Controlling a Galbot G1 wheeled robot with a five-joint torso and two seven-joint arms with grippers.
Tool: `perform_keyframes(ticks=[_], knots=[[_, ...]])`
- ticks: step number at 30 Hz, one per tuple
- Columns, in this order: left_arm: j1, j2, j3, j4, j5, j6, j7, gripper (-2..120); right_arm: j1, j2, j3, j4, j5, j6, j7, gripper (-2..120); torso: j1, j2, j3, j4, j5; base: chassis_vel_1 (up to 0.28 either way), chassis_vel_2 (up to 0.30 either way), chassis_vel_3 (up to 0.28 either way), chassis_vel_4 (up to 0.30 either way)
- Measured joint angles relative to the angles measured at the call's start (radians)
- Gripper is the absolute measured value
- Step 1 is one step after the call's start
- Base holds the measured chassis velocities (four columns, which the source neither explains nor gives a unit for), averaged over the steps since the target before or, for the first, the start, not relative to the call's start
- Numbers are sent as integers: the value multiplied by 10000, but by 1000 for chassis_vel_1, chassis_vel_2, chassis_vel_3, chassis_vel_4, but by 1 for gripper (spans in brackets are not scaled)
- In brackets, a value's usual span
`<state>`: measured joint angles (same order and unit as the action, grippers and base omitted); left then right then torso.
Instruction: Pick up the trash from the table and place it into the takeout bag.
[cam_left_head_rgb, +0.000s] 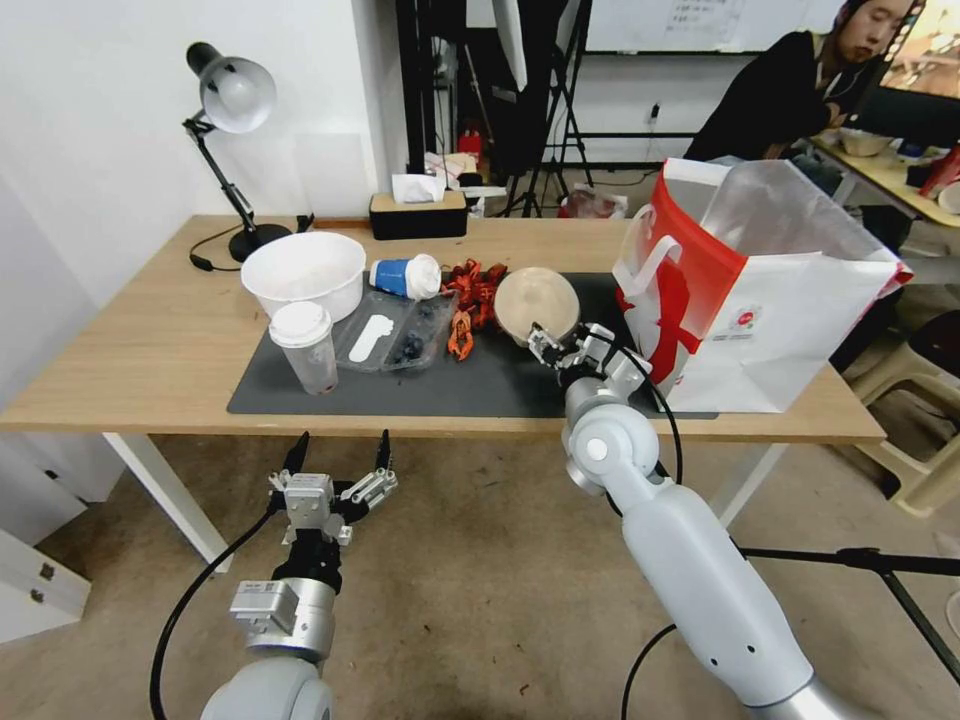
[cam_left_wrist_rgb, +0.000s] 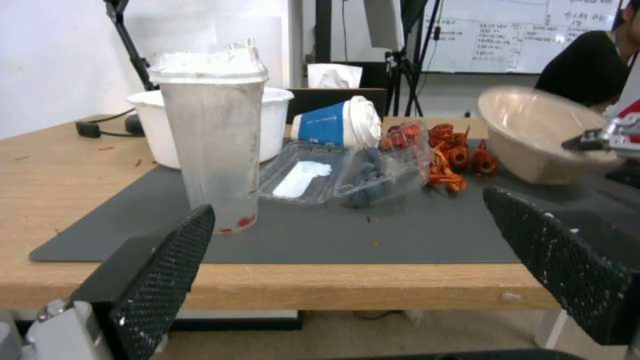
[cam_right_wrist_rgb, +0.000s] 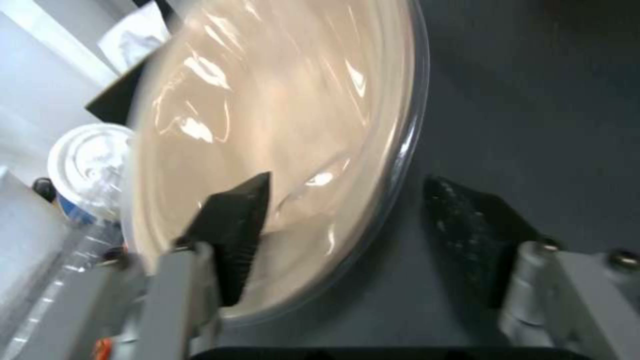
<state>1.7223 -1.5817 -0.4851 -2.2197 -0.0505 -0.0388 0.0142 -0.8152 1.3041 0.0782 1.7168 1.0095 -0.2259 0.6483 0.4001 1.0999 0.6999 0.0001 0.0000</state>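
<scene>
On the dark mat (cam_left_head_rgb: 480, 385) of the table (cam_left_head_rgb: 150, 340) the beige lidded container (cam_left_head_rgb: 535, 300) (cam_left_wrist_rgb: 540, 130) (cam_right_wrist_rgb: 267, 100) is tilted. My right gripper (cam_left_head_rgb: 548, 345) (cam_right_wrist_rgb: 348, 182) is closing on its near rim, one finger on the clear lid and one behind the rim. The takeout bag (cam_left_head_rgb: 760, 300) stands open just right of it. A white-lidded clear cup (cam_left_head_rgb: 303, 345) (cam_left_wrist_rgb: 213, 145) stands upright and a blue-and-white cup (cam_left_head_rgb: 400, 277) (cam_left_wrist_rgb: 333, 125) lies on its side. My left gripper (cam_left_head_rgb: 343, 440) (cam_left_wrist_rgb: 348, 202) hangs open in front of the table's edge, above the level of the top.
A clear plastic tray (cam_left_head_rgb: 395, 335) with dark berries and a pile of red shells (cam_left_head_rgb: 472, 295) (cam_left_wrist_rgb: 453, 150) lie mid-mat. A white bowl (cam_left_head_rgb: 303, 270), a desk lamp (cam_left_head_rgb: 230, 110) and a tissue box (cam_left_head_rgb: 418, 210) stand toward the back. Bare wood lies at the left.
</scene>
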Motion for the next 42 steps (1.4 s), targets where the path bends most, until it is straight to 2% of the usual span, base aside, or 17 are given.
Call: perform_keyframes(ticks=[2,3,6,8,10,13,15,17,20,21,24,25,28,33,35,36,42], knots=[[13,-7,23,1,19,-11,0,100,-45,-3,15,0,6,-20,14,50,0,0,0,-1,0,0,0,0,0],[13,-7,23,1,19,-11,0,100,-45,-3,15,0,6,-20,14,50,0,0,0,-1,0,0,0,0,0],[35,-11,37,4,30,-59,2,100,-117,-61,82,76,4,-23,39,33,0,1,0,-1,2,0,0,0,0],[40,-12,37,6,31,-75,2,100,-146,-88,119,131,1,-23,40,30,-1,0,0,-1,1,0,0,0,0],[52,-15,39,17,35,-133,4,100,-245,-174,206,266,-26,-22,32,20,-1,0,0,-1,1,0,0,0,0],[55,-18,44,17,37,-157,8,100,-321,-247,248,333,-93,6,-52,14,-1,0,0,-2,0,0,0,0,0],[52,-21,49,17,40,-164,12,100,-420,-368,306,481,-191,121,-283,5,-1,0,0,-2,1,0,0,0,0],[50,-21,50,18,40,-165,14,100,-450,-416,319,534,-243,186,-408,4,-1,1,0,-1,1,0,0,0,0],[43,-19,52,6,41,-165,20,100,-639,-708,389,949,-455,688,-1456,3,-1,1,0,-2,2,0,0,0,0],[43,-19,52,6,41,-165,20,100,-639,-708,389,949,-455,688,-1456,3,-1,1,0,-2,2,0,0,0,0],[37,-18,46,1,36,-165,20,100,-800,-1005,611,1515,-649,1443,-3003,3,-1,0,0,-1,1,0,0,0,0],[37,-18,46,1,36,-165,20,100,-800,-1005,611,1515,-649,1443,-3003,3,-1,0,0,-1,1,0,0,0,0],[30,-16,38,-2,36,-163,21,100,-780,-1259,1061,2051,-1062,1855,-4115,3,-3,1,0,-1,3,0,0,0,0],[23,-25,34,-2,35,-157,20,100,-348,-1613,1750,2539,-1815,1755,-4138,3,-3,1,0,0,2,0,0,0,0],[17,-41,39,-1,35,-153,20,100,68,-2068,2510,2663,-3062,1176,-3710,3,-3,0,0,1,2,0,0,0,0],[17,-41,39,-1,35,-153,20,100,68,-2068,2510,2663,-3062,1176,-3710,3,-3,0,0,1,2,0,0,0,0],[-2,-49,53,27,42,-151,20,100,260,-2951,3949,2644,-4457,180,-3289,3,-3,1,0,-6,4,0,0,0,0]])
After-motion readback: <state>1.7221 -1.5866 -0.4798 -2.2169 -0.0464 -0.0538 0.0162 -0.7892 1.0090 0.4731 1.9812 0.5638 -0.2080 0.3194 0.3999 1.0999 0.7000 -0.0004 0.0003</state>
